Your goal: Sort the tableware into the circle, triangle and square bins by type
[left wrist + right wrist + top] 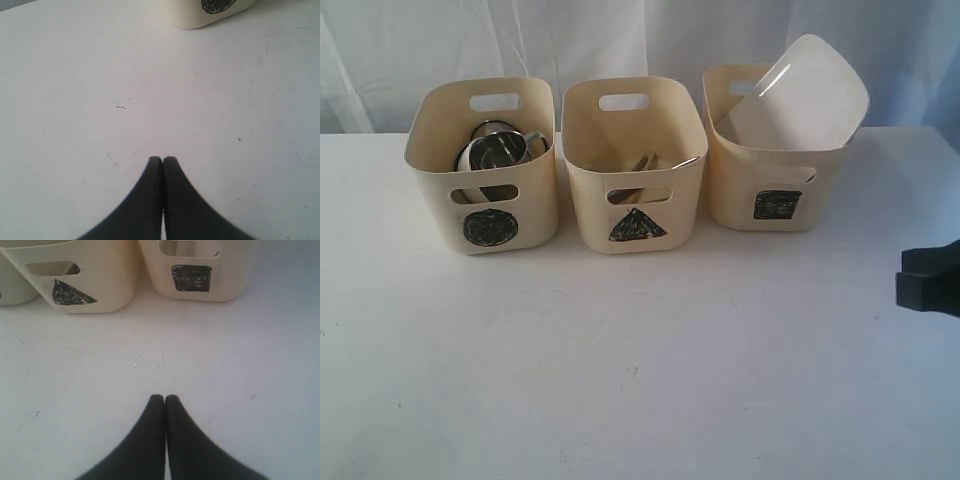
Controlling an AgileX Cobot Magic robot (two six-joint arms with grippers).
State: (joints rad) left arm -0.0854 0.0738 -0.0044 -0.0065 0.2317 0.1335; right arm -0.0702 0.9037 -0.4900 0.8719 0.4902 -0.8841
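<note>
Three cream bins stand in a row at the back of the white table. The circle bin (485, 165) on the left holds steel mugs (500, 150) stacked with other ware. Wooden chopsticks (642, 163) show inside the triangle bin (633, 170) in the middle. A large white square plate (800, 95) leans out of the square bin (775, 175) on the right. My right gripper (164, 398) is shut and empty, over bare table in front of the triangle bin (75, 285) and square bin (192, 277). My left gripper (162, 159) is shut and empty too, short of the circle bin (210, 12).
The right arm's black end (930, 280) shows at the right edge of the exterior view. A pale curtain (640, 40) hangs behind the bins. The white tabletop (640, 360) stretches in front of the bins.
</note>
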